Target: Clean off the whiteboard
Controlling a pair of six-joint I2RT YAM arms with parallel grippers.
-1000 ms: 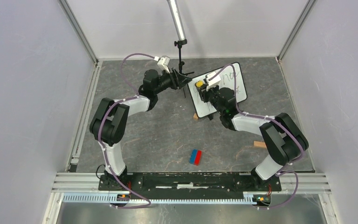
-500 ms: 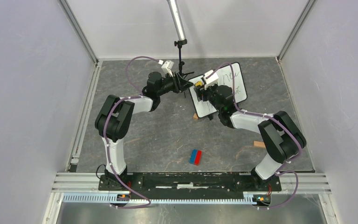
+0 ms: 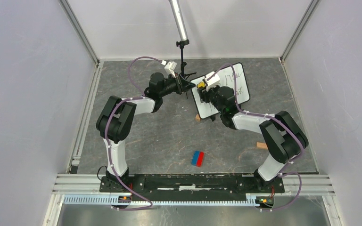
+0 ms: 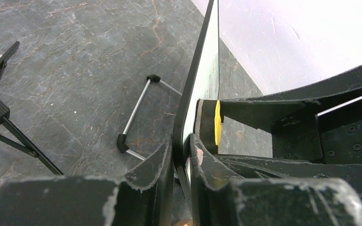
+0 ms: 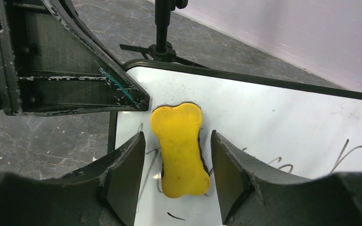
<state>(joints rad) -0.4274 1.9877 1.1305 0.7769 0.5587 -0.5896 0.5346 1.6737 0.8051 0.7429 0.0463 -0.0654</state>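
top: whiteboard propped far centre-right on surface; yellow eraser at its left end, right tool nearest | left wrist: left tool clenched on whiteboard's left edge | right wrist: right tool released, fingers straddling eraser without touching it; eraser's long axis runs along the fingers, flat on board face; closing would likely pinch its waist

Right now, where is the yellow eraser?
In the right wrist view, the yellow eraser sits on the whiteboard, between the open fingers of the right gripper.

Blk/wht arms, purple cables, scuffed end effectors.
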